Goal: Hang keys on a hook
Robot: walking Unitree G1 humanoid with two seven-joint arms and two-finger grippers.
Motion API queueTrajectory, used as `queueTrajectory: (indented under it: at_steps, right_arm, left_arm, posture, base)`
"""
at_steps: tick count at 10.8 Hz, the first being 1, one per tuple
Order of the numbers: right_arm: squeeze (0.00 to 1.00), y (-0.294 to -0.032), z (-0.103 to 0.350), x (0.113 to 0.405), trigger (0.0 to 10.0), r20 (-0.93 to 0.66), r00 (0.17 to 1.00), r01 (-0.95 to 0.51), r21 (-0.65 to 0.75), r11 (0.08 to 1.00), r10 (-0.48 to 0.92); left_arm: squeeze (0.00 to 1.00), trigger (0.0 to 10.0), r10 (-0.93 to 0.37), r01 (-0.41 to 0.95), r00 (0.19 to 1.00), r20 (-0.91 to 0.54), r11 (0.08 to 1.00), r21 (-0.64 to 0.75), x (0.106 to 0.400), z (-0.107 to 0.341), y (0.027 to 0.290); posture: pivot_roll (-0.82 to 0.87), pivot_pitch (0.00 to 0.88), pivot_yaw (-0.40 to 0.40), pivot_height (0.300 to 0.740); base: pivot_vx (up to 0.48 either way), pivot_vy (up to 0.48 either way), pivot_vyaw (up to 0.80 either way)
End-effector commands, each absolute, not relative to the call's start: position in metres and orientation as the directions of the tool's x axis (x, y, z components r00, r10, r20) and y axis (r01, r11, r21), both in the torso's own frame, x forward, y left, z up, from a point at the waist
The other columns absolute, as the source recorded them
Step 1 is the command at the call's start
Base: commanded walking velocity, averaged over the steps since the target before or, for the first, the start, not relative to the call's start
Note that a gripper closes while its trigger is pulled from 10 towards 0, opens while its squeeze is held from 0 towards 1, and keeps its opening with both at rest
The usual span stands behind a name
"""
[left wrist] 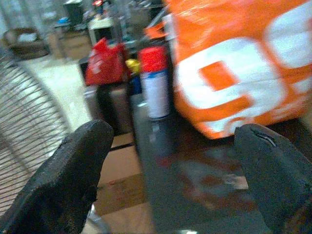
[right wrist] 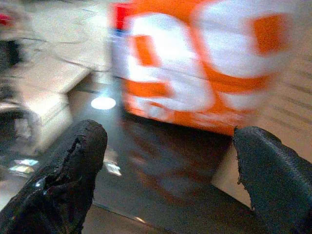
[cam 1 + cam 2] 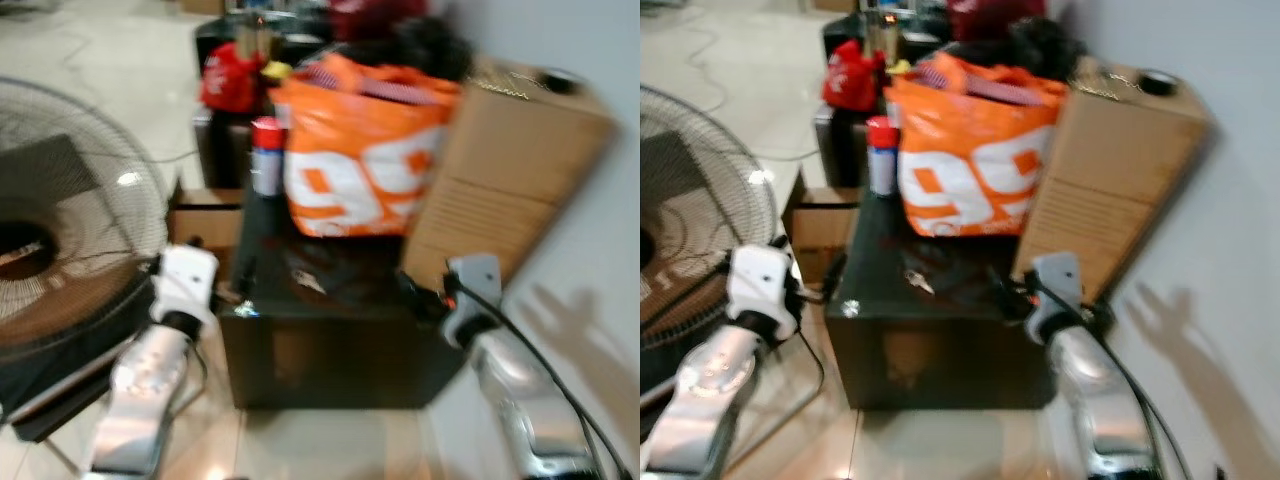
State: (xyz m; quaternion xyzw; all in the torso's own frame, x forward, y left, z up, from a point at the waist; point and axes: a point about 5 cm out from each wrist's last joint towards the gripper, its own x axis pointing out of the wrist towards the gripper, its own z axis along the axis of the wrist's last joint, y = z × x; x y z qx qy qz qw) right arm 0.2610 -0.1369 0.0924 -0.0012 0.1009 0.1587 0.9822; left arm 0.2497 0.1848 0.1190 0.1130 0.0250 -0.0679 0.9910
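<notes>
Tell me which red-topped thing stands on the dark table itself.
The spray can with the red cap, beside the orange bag. The red pouch sits farther back, off the table.

One dark cabinet [image 3: 940, 350], one orange-and-white bag [image 3: 975, 150], one red-capped spray can [image 3: 880, 155], one tall cardboard box [image 3: 1110, 180], one floor fan [image 3: 60, 230] (partly cropped), one red bag [image 3: 230, 80], two robot arms.
</notes>
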Motion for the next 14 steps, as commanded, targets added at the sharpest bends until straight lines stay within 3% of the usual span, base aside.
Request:
queueTrajectory:
  at_steps: [1, 5, 10, 14]
  right_arm:
    - [1.00, -0.146, 0.096, 0.262, 10.0, -0.192, 0.939, -0.290, -0.002, 0.957, 0.284]
    - [1.00, -0.155, 0.089, 0.257, 10.0, -0.220, 0.946, -0.245, -0.006, 0.970, 0.237]
    - [1.00, -0.159, 0.081, 0.239, 10.0, -0.228, 0.960, -0.169, -0.008, 0.986, 0.163]
    - [1.00, -0.166, 0.082, 0.235, 10.0, -0.261, 0.936, -0.260, -0.065, 0.963, 0.235]
  left_arm:
    - [0.00, 10.0, -0.154, 0.162, 0.987, -0.055, 0.965, 0.208, 0.252, 0.122, 0.178]
    - [0.00, 10.0, -0.185, 0.193, 0.981, -0.058, 0.957, 0.214, 0.255, 0.122, 0.174]
    - [0.00, 10.0, -0.310, 0.323, 0.947, -0.088, 0.912, 0.252, 0.269, 0.124, 0.169]
    - [0.00, 10.0, -0.315, 0.329, 0.944, -0.097, 0.914, 0.238, 0.266, 0.120, 0.163]
  posture:
    - [0.01, 0.000, -0.082, 0.740]
    - [-0.02, 0.000, -0.050, 0.740]
    - [-0.07, 0.000, 0.094, 0.740]
    - [-0.07, 0.000, 0.045, 0.740]
  base:
    - [0.368, 0.000, 0.00]
    - [0.371, 0.000, 0.00]
    - [0.371, 0.000, 0.00]
    - [0.341, 0.000, 0.16]
